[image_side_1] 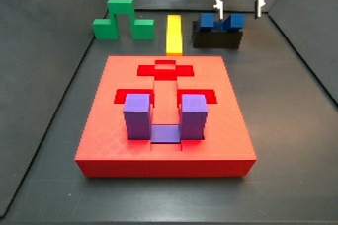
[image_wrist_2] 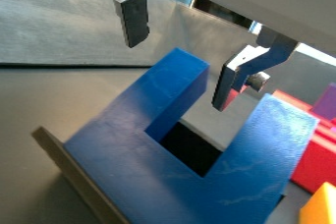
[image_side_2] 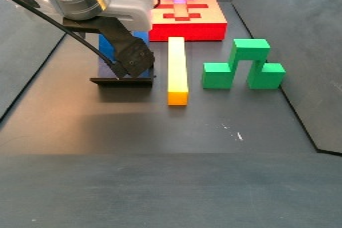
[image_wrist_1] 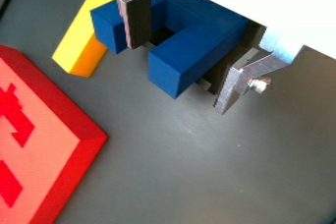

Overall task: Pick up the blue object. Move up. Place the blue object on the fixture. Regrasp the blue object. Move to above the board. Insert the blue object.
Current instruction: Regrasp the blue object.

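The blue object (image_side_1: pixel 220 22) is a dark blue U-shaped block resting in the black fixture (image_side_1: pixel 218 40) at the far right of the floor, away from the red board (image_side_1: pixel 119 91). My gripper (image_side_1: pixel 238 8) hangs just over it and is open. In both wrist views the silver fingers (image_wrist_1: pixel 130 19) (image_wrist_2: pixel 133 18) stand apart on either side of one prong of the blue object (image_wrist_1: pixel 184 51) (image_wrist_2: pixel 157 159), with gaps showing at the prong's tip. In a side view the arm hides most of the blue object (image_side_2: pixel 112 48) and the gripper (image_side_2: pixel 128 50) above the fixture (image_side_2: pixel 123 80).
A purple U-shaped block (image_side_1: pixel 164 116) sits in a recess of the board, below its cross-shaped cut-out (image_side_1: pixel 166 69). A long yellow bar (image_side_1: pixel 175 32) (image_side_2: pixel 177 70) lies beside the fixture. A green stepped block (image_side_1: pixel 122 21) (image_side_2: pixel 245 64) stands beyond it.
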Robot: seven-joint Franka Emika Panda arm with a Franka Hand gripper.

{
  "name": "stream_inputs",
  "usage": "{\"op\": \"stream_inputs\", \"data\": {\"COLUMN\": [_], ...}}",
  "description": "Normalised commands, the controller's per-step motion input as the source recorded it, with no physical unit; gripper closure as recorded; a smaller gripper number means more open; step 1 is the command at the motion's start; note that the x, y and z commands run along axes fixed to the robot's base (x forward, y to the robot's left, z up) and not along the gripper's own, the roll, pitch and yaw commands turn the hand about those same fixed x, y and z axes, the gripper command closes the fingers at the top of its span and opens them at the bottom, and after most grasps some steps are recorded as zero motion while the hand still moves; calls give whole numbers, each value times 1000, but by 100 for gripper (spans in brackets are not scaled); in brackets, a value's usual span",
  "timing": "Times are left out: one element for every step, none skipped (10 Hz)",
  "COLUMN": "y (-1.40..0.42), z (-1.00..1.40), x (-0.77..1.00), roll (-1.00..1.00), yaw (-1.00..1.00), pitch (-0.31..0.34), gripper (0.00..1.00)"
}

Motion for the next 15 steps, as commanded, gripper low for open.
{"op": "stream_inputs", "data": {"y": [0,-17,-29,-80,-123,-146,-131,-109,-77,-63,-69,-80,-94,-140,-160], "z": [94,154,189,166,40,14,40,29,51,51,31,0,0,0,0], "x": [0,0,-71,-43,0,-34,-46,-97,-200,-183,-120,-51,0,17,100], "roll": [694,720,749,754,854,943,951,966,986,966,960,997,1000,1000,1000], "yaw": [0,0,0,0,0,0,0,0,0,0,0,0,0,0,29], "pitch": [0,0,0,0,-109,-237,-343,-366,-326,-280,-220,-143,0,117,360], "gripper": [0,0,0,0,0,0,0,0,0,0,0,0,0,0,0]}}
